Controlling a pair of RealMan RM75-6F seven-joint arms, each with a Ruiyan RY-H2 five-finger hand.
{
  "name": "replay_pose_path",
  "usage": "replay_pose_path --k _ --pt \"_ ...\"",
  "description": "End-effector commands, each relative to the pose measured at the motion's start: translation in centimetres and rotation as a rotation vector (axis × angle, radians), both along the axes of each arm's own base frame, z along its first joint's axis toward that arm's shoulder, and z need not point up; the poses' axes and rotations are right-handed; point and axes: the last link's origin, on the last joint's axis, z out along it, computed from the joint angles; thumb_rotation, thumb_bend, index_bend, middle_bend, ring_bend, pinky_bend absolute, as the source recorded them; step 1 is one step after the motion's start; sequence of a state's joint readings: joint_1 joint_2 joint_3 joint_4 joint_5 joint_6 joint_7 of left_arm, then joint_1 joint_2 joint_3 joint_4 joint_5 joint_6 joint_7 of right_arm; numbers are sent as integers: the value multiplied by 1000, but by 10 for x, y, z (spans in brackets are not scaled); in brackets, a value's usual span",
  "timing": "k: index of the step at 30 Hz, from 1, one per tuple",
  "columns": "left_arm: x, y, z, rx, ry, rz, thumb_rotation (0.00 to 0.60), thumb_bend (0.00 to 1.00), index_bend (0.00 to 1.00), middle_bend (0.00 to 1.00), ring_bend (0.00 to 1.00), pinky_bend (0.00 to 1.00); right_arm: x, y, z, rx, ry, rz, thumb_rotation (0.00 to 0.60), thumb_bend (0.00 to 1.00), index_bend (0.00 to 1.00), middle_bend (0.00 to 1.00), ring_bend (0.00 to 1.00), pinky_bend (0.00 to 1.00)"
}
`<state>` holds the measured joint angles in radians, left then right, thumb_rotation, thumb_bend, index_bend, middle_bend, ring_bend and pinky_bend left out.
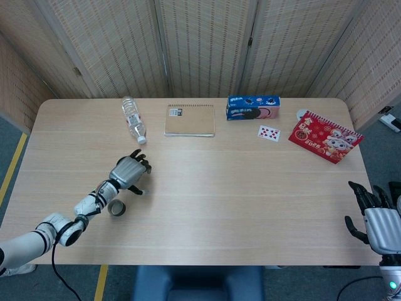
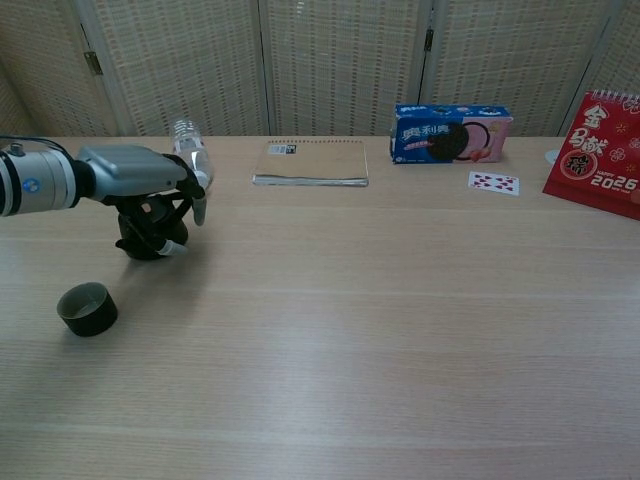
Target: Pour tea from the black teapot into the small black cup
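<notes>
Covering the black teapot (image 2: 140, 243), left hand (image 2: 150, 190), small black cup (image 2: 87, 308) seemingly empty

Screened-off test corner: woven folding screens (image 1: 207, 44), wooden table (image 1: 250, 188).

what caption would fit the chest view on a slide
Left hand lowered over the black teapot, small black cup waiting empty nearby.

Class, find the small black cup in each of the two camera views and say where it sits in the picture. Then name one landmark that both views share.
Head view: the small black cup sits lower left, just below the left robot hand.
Chest view: the small black cup sits at the far left, in front of the black teapot.
Shared landmark: the notebook at the table's back edge.
</notes>
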<state>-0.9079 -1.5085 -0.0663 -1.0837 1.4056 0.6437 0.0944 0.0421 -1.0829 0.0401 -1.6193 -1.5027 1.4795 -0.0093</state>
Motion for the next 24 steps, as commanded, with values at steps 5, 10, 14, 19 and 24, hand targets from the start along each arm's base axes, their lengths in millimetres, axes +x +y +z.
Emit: replay_pose_path --k 5,10,14,19,24 --pt "0 4 0 34 11 -22 340 255 398 353 146 16 -1 -1 -1 1 -3 -2 600 426 56 166 239 79" --pt "0 5 12 70 -11 -36 341 255 409 402 169 16 -1 -2 -1 3 -12 -1 600 426 56 166 237 79" --pt "1 6 24 104 -38 -35 338 255 413 415 181 14 -2 -3 -1 6 -16 2 600 426 56 165 237 79" --pt "-4 11 39 166 -53 -25 337 257 419 427 201 2 -3 -4 -1 3 -16 4 600 426 56 166 238 79" --pt "-18 13 53 217 -39 25 339 258 422 433 212 3 -5 -3 0 -6 -16 -3 600 426 56 166 238 79"
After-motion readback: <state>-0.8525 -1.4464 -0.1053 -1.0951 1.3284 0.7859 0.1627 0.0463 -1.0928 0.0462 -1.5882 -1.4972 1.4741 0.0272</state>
